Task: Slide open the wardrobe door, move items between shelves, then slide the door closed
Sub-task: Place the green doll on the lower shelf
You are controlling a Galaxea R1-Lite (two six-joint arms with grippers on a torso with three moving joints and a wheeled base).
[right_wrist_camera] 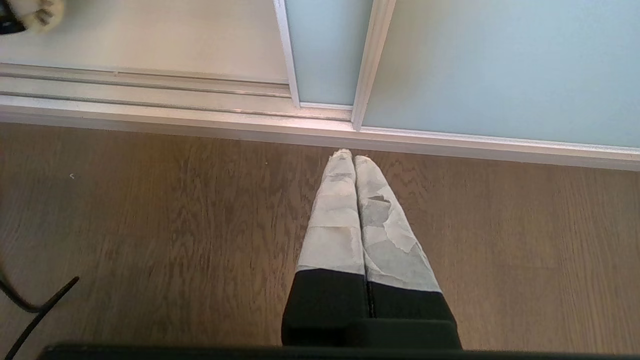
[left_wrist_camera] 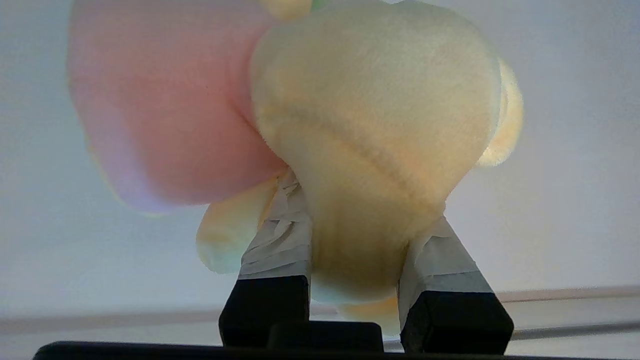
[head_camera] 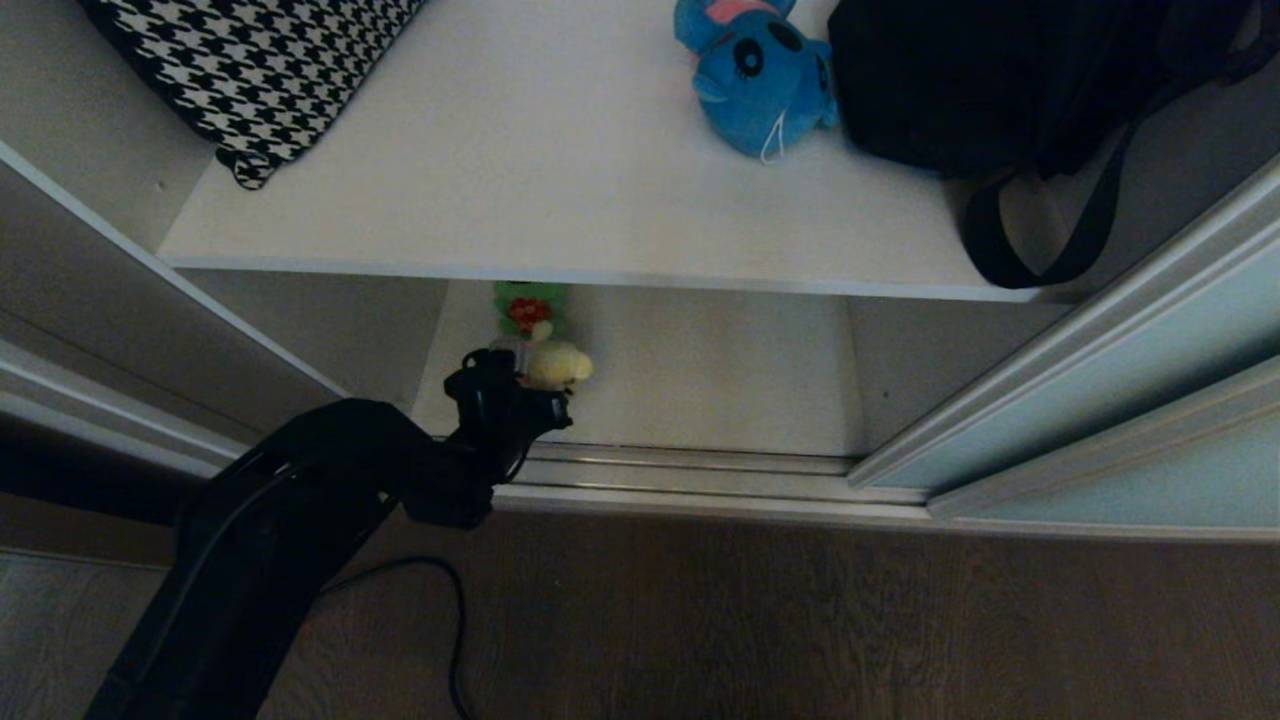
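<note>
while the head view half hides it, the left tool visibly pinches the pale yellow plush.

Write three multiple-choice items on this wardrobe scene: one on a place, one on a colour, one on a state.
1. Where does the blue plush lie?
A. on the upper shelf
B. on the floor
C. in the door track

2. What colour is the toy in the left gripper?
A. black
B. pale yellow with pink
C. blue

3. How do the right gripper fingers stand?
A. wide apart
B. closed on a toy
C. pressed together, empty

Key: 1 A, it lies beside the black bag on that board; 2 B, the yellow toy sits pinched between the fingers; 3 C, the tips meet above the floor.
</note>
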